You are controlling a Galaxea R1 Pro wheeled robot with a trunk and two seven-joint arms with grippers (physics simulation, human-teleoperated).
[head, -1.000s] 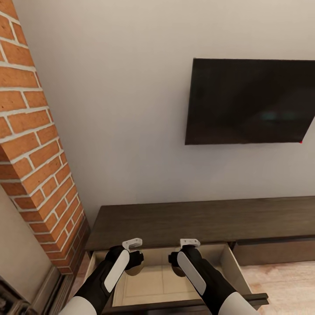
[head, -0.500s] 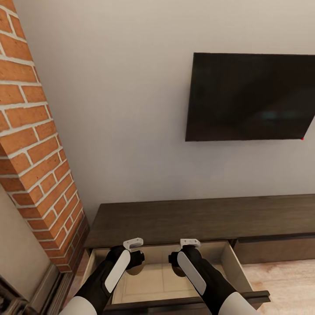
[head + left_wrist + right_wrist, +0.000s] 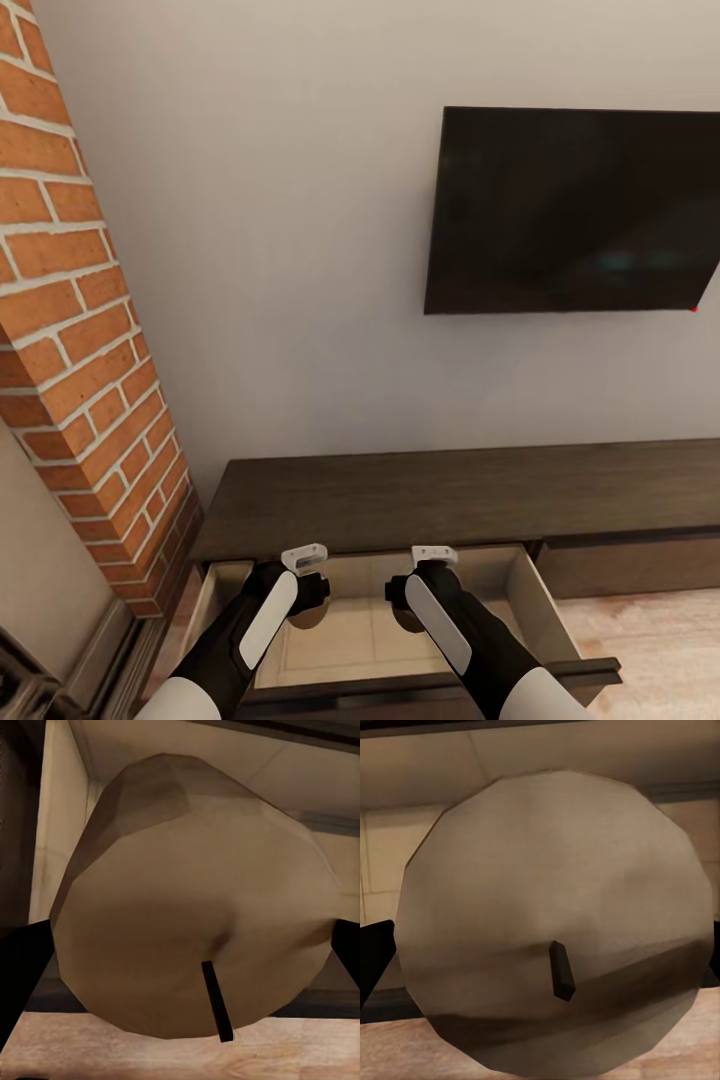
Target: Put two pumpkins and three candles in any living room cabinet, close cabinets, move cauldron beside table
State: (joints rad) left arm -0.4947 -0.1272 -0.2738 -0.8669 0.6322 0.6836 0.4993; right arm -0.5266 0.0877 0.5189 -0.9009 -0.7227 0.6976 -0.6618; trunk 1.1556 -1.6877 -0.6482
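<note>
Head view, largest to smallest. The pale wall (image 3: pixel 280 250) rises ahead of both my tools and carries a black TV (image 3: pixel 575 210), above and to the right of my right tool. A red brick column (image 3: pixel 70 330) stands to the left of my left tool.

The cabinet (image 3: pixel 450 495), a long, low, dark brown unit, runs along the wall just ahead of my tools. Its leftmost drawer (image 3: pixel 350 640) is pulled out, and its pale grey-beige inside lies directly beneath both tools; the dark drawer front sits on my near side of them. A strip of light wooden floor (image 3: pixel 650 630) shows to the right of my right tool.

My left tool (image 3: pixel 305 590) hangs over the left half of the open drawer and is closed around a candle (image 3: pixel 195 922). In the left wrist view that tan candle sits between the two dark fingers (image 3: pixel 22 975), its flat round end and short dark wick facing the camera.

My right tool (image 3: pixel 410 595) hangs over the middle of the same drawer, just beside the left tool and apart from it, and grips a second candle (image 3: pixel 559 922). In the right wrist view the second candle's round end and wick face the camera, with the drawer's pale floor behind it.
</note>
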